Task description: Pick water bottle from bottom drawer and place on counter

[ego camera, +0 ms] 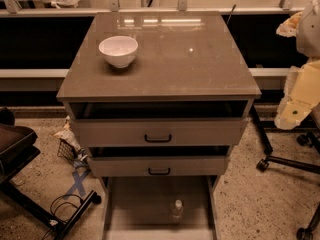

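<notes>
The water bottle [176,209], clear with a white cap, sits in the pulled-out bottom drawer [135,204], right of the middle of its floor near the front. The counter [170,59] is the glossy grey-brown top of the cabinet. A white bowl [118,50] stands on its left front part. My gripper [292,109] is the cream-coloured arm end at the right edge of the view, beside the cabinet at about counter height, well above and to the right of the bottle and apart from it.
Two upper drawers with black handles [158,138] [159,172] are slightly pulled out above the bottom drawer. Office chair bases [280,161] stand on the floor at right. A dark chair [15,144], cables and blue tape [77,181] lie at left.
</notes>
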Robot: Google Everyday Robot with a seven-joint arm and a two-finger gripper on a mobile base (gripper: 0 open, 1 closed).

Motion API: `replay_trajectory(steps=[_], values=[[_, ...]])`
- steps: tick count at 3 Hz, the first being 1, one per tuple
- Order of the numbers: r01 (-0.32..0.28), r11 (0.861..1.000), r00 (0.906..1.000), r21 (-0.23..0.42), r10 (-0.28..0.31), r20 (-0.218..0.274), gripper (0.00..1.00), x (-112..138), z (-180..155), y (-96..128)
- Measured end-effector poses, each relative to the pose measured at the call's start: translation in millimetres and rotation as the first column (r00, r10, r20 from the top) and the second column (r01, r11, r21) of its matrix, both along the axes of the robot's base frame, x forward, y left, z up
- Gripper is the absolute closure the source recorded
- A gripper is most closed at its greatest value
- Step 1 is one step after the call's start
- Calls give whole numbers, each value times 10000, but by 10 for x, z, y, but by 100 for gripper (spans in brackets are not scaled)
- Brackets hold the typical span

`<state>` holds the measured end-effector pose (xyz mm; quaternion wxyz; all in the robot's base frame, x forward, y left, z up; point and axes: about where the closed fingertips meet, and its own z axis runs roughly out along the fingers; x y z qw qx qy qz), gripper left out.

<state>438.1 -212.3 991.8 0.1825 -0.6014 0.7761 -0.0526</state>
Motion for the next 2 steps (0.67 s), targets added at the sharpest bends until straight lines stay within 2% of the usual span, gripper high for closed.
replay_trajectory(steps=[1, 2], values=[[0, 10000, 10000, 0, 0, 2, 0, 0, 1, 0], [-56, 9991, 9999, 409, 60, -113, 0, 3, -100, -26]])
